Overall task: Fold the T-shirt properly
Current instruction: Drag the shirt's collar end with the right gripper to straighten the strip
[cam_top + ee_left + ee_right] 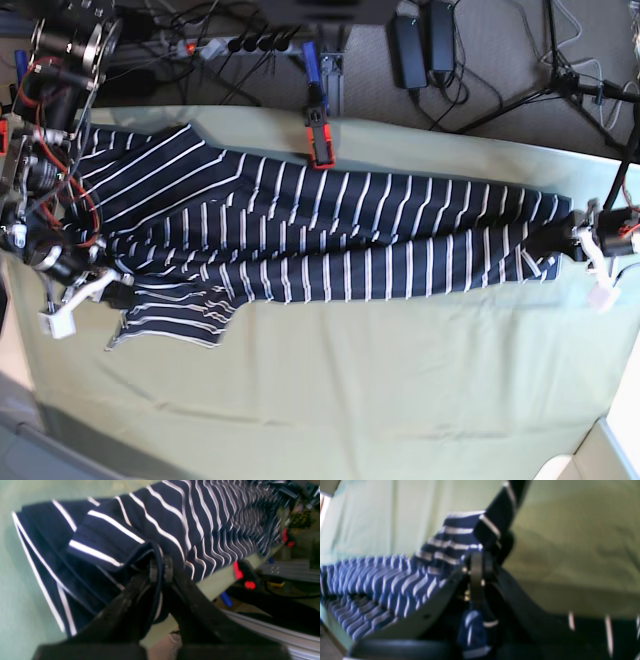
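Left claw clenched on a bunched edge of the soft, striped navy T-shirt; right claw likewise pinches it. Shirt stretched between them across the pale green surface.

Green tablecloth, red clamp, cables

Even daylight, soft shadows, both wrist views blurred, right wrist worst, stripes smeared on T-shirt, base view sharp.
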Action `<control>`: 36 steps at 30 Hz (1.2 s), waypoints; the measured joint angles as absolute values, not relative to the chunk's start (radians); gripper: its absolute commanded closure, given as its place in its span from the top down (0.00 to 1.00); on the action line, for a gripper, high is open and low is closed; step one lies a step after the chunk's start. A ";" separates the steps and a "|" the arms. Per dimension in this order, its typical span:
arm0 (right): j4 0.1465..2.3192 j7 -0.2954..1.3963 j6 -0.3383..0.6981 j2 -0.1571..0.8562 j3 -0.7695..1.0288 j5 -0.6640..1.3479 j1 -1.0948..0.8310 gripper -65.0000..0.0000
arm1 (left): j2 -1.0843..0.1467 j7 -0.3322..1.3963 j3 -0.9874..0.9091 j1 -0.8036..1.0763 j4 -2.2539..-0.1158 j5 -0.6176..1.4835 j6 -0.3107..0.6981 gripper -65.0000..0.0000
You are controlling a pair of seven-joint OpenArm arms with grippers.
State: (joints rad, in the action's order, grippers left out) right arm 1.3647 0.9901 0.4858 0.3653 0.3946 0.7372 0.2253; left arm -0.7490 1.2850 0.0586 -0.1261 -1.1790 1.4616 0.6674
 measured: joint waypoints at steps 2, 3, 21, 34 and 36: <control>1.434 0.993 0.486 0.377 0.398 0.748 0.163 0.00 | -0.759 1.287 0.059 -0.097 -1.208 1.460 0.667 0.00; 1.467 0.995 0.486 0.380 0.402 0.757 0.136 0.00 | -0.762 1.288 0.059 -0.087 -1.219 1.460 0.668 0.00; 1.849 1.016 0.486 0.385 0.596 0.841 -0.262 0.00 | -0.811 1.295 0.059 -0.054 -1.237 1.464 0.667 0.00; 1.875 1.019 0.486 0.385 0.596 0.842 -0.368 0.00 | -0.812 1.298 0.059 -0.011 -1.237 1.463 0.667 0.35; 1.875 1.026 0.486 0.385 0.596 0.842 -0.377 0.00 | -0.812 1.298 0.059 -0.009 -1.237 1.463 0.667 0.36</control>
State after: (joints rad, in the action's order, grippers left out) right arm 1.8748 1.0264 0.4858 0.3847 0.5964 0.8417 -0.3775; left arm -0.8116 1.2976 0.0589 -0.0093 -1.2369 1.4628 0.6674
